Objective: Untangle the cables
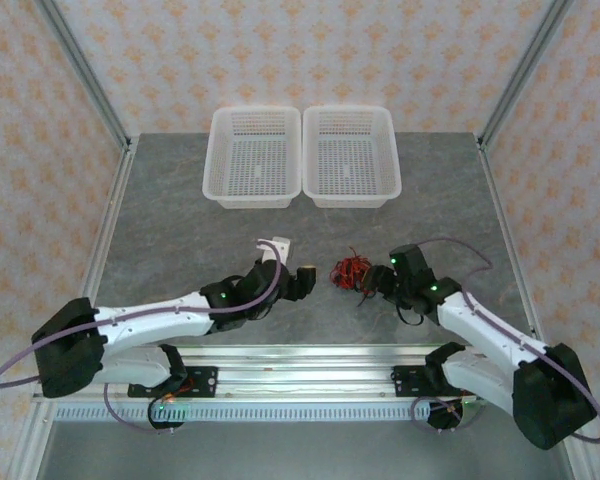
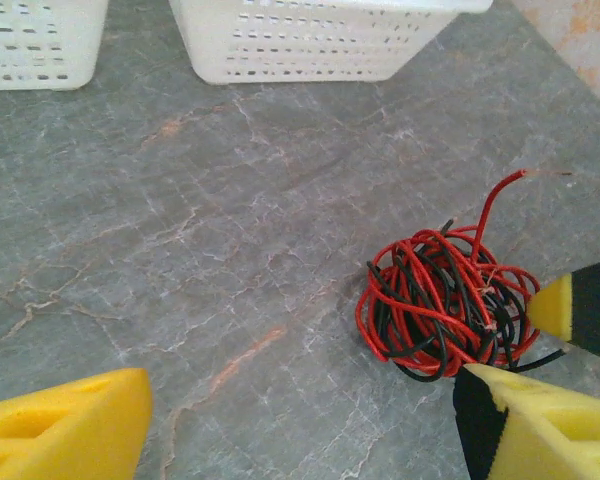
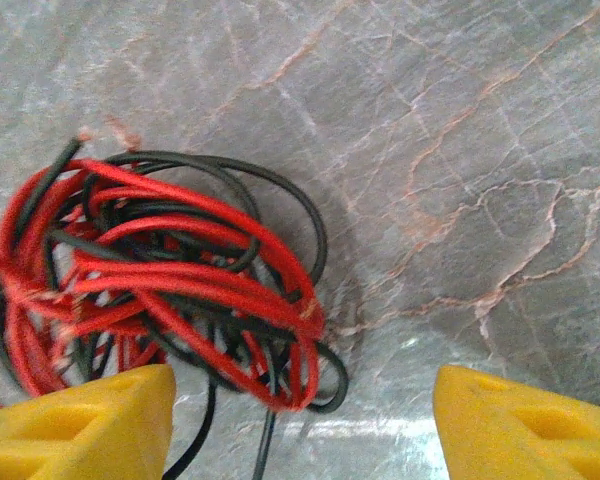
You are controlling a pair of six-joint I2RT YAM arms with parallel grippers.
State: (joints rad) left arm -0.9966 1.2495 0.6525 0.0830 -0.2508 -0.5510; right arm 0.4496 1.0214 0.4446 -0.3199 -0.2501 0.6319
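Note:
The cables (image 1: 349, 271) lie as one tight tangle of red and black wires on the grey table, between my two grippers. In the left wrist view the tangle (image 2: 438, 305) sits to the right, just beyond my right-hand fingertip (image 2: 540, 430). My left gripper (image 2: 300, 430) stands open over bare table, a little left of the tangle (image 1: 305, 282). My right gripper (image 3: 300, 425) is open too, low over the table (image 1: 378, 285). The near-right edge of the tangle (image 3: 160, 290) reaches into the gap beside its left finger (image 3: 75, 425). Neither gripper holds anything.
Two white mesh baskets (image 1: 255, 157) (image 1: 350, 155) stand side by side at the back of the table. A metal rail (image 1: 300, 375) runs along the near edge by the arm bases. Frame posts stand at the back corners.

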